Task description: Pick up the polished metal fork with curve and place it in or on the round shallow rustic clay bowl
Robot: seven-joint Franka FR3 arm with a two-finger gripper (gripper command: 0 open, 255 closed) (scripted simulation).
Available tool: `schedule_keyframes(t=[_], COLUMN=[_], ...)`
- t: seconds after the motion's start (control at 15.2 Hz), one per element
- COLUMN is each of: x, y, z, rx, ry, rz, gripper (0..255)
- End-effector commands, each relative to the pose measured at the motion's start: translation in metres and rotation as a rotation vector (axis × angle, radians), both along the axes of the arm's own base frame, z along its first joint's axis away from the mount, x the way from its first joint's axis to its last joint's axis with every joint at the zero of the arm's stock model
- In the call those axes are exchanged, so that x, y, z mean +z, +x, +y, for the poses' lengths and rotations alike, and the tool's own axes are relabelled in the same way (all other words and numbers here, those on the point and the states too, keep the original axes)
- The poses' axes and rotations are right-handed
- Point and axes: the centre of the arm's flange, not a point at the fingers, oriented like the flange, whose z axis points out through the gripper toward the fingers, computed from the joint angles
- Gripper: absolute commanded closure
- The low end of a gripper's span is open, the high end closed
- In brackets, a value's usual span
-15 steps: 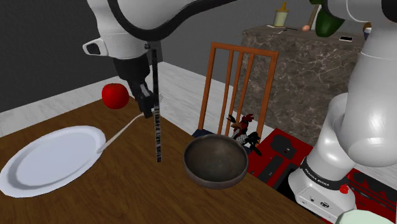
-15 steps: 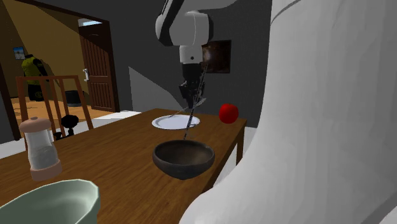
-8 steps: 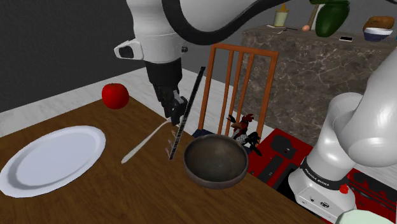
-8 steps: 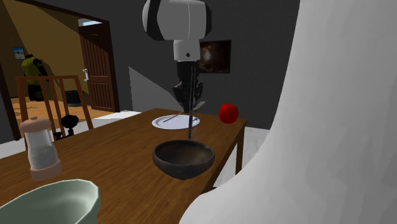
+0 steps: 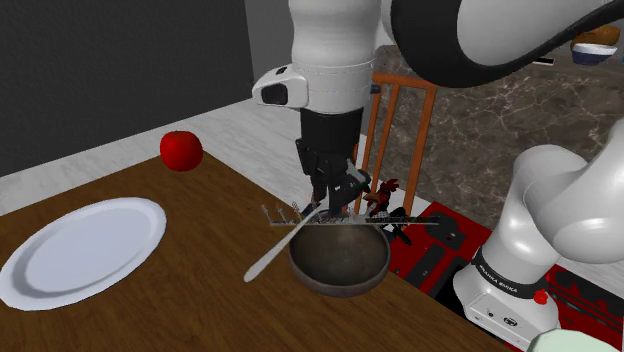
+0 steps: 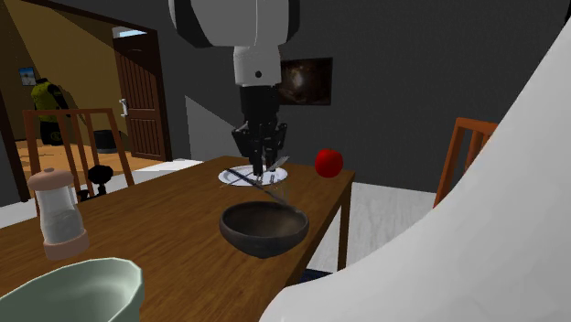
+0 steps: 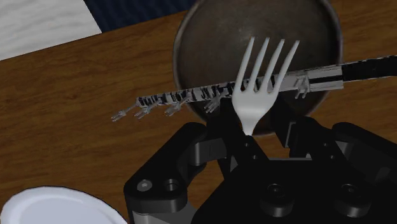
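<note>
fork (image 7: 257,89): polished pale metal, four slim tines over the bowl, curved handle slanting out beyond its rim.
bowl (image 5: 340,278): round, shallow, dark mottled brown, on the wooden table (image 5: 150,300).
my gripper (image 5: 335,203): clamped on the fork's neck, above the bowl.

Shoulder view: high, beside stand (image 5: 520,290) at lower right, facing down across desk (image 5: 190,310); bowl (image 5: 340,262) mid-frame, near.
Second exterior view: low, about desk level, behind white arm (image 6: 457,229) at right, facing door (image 6: 145,101) at upper left.
Wrist view: at arm's end, close above bowl, looking down into it.
All three share bowl, plate (image 5: 80,245), desk.
</note>
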Motion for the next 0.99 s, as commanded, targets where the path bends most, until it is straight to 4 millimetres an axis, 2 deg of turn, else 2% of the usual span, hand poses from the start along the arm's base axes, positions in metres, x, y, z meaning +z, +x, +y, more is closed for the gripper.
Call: schedule_keyframes(t=[0.0,0.07,0.92], x=[0.000,0.000,-0.069], y=[-0.024,-0.030,-0.030], z=[-0.009,-0.011,-0.011], rx=[-0.001,-0.001,-0.001], ry=[0.000,0.000,0.000], rz=[0.000,0.000,0.000], gripper=[255,255,255])
